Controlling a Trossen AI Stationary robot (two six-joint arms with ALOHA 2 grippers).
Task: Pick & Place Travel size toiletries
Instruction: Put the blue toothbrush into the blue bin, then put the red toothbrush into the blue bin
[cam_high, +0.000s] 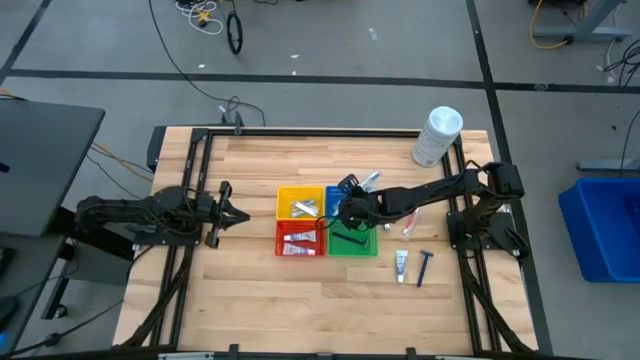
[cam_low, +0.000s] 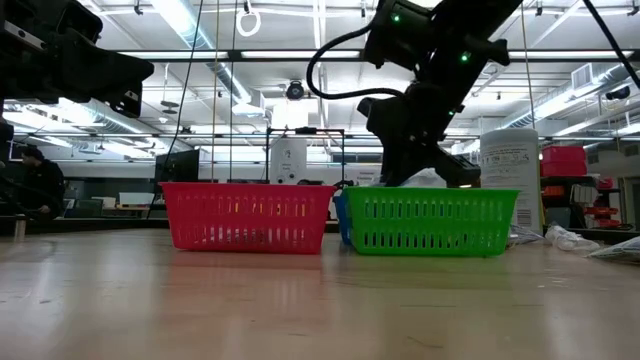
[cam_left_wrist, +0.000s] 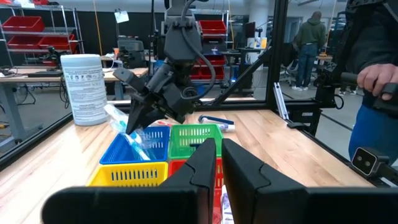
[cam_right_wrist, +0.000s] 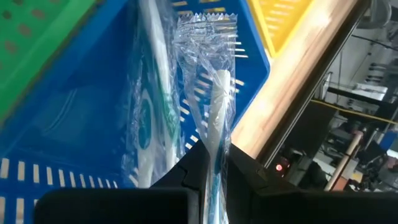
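Four small baskets stand together mid-table: yellow (cam_high: 300, 203), blue (cam_high: 333, 196), red (cam_high: 300, 238) and green (cam_high: 353, 241). My right gripper (cam_high: 347, 210) hangs over the blue basket (cam_right_wrist: 74, 124), shut on a toothbrush in a clear wrapper (cam_right_wrist: 217, 99). Another wrapped toothbrush (cam_right_wrist: 146, 118) lies in that basket. A white tube (cam_high: 401, 263) and a dark razor (cam_high: 424, 267) lie on the table near the right edge. My left gripper (cam_high: 240, 215) waits, shut, at the table's left. My right gripper pinches the wrapped toothbrush by its handle (cam_right_wrist: 215, 140) between its two fingers. The fingers slant down from the table's right side and lie along the brush. The brush sticks out past the fingertips, tilted down into the blue basket (cam_left_wrist: 134, 142). Whether its far end touches the basket, I cannot tell.
A large white cylindrical container (cam_high: 437, 136) stands at the far right corner. Loose items lie right of the green one (cam_high: 408, 222). A person's hand (cam_left_wrist: 379, 78) shows beyond the table's front side.
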